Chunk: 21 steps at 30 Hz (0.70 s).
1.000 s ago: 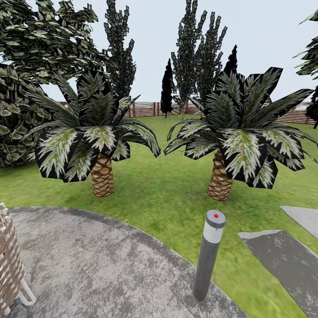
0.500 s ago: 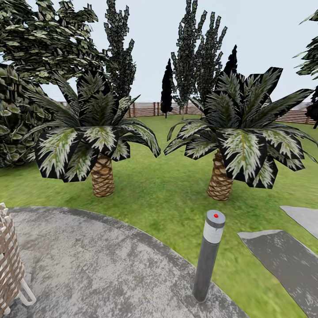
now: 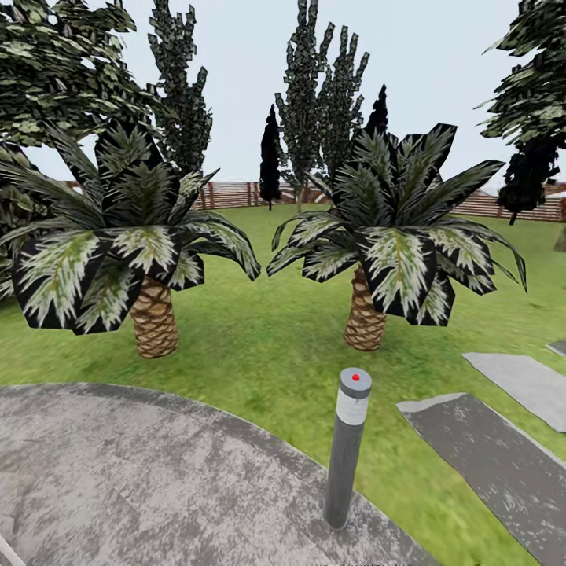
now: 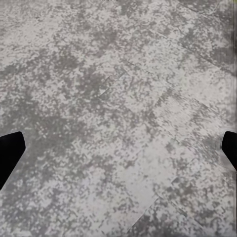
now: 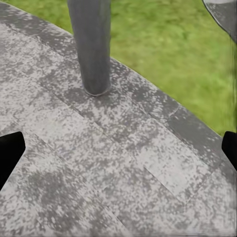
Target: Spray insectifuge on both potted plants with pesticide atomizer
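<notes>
Three parts of the garden (image 3: 283, 259) appear in the head view: a green lawn (image 3: 267, 354) across the middle, a round mottled grey patio (image 3: 157, 479) from 6 to 8 o'clock, and a brown slatted fence (image 3: 236, 194) along the far edge toward 12 o'clock.

A grey bollard (image 3: 343, 456) with a pale band and a red dot on its cap stands upright on the patio's rim at about 5 o'clock, just beside the grass. Two flat grey slabs (image 3: 487, 456) lie in the lawn at 4 o'clock, apart from the patio.

On the lawn beyond, two scaly-trunked palms stand well apart: the left palm (image 3: 153, 322) at 10 o'clock and the right palm (image 3: 364, 318) at 1 o'clock. Both have broad, dark fronds streaked with white. Tall, dark, narrow trees (image 3: 314, 94) rise behind them toward 12 o'clock, before the fence.

- **Left gripper** (image 4: 118, 148): seen in the left wrist view over bare patio paving. Its two dark fingertips are spread wide, released, with nothing between them.
- **Right gripper** (image 5: 118, 148): seen in the right wrist view over the paving near the bollard's foot, where the patio edge meets the grass. Its fingertips are likewise spread and hold nothing.
</notes>
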### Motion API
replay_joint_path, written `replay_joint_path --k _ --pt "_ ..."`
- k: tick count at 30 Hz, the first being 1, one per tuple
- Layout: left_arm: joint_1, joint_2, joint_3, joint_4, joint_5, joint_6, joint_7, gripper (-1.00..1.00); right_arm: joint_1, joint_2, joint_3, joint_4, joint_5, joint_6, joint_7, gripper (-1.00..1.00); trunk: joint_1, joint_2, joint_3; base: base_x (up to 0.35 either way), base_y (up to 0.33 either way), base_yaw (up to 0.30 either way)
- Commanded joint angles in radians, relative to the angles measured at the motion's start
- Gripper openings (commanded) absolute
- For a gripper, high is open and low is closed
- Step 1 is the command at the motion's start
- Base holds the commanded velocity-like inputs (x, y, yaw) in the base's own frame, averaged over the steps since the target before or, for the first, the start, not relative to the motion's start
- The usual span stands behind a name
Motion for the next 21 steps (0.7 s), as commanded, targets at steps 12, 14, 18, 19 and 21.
replay_joint_path --k 12,14,18,19,21 --pt "0.003 0.000 0.000 0.000 -0.008 -0.005 -0.001 1.00 -0.001 0.000 -0.001 0.001 -0.001 -0.003 -0.001 1.00 0.000 -0.001 -0.001 -0.048 -0.034 -0.264" --pt "0.003 0.000 -0.001 0.000 -0.008 -0.005 -0.001 1.00 -0.001 0.000 -0.001 0.001 -0.001 -0.003 -0.001 1.00 0.000 -0.001 -0.001 -0.221 -0.157 -0.265" --pt "0.003 0.000 -0.001 0.001 -0.009 -0.005 -0.001 1.00 -0.001 0.000 -0.001 0.001 -0.002 -0.003 -0.001 1.00 0.000 -0.001 -0.001 -0.230 -0.164 -0.265" --pt "0.003 0.000 -0.001 0.001 -0.009 -0.005 -0.001 1.00 -0.001 0.000 -0.001 0.001 -0.002 -0.003 -0.001 1.00 0.000 -0.001 -0.001 -0.233 -0.167 -0.265" --pt "0.003 0.000 -0.001 0.001 -0.009 -0.005 -0.001 1.00 -0.001 0.000 -0.001 0.001 -0.002 -0.003 -0.001 1.00 0.000 -0.001 -0.001 -0.233 -0.167 -0.265"
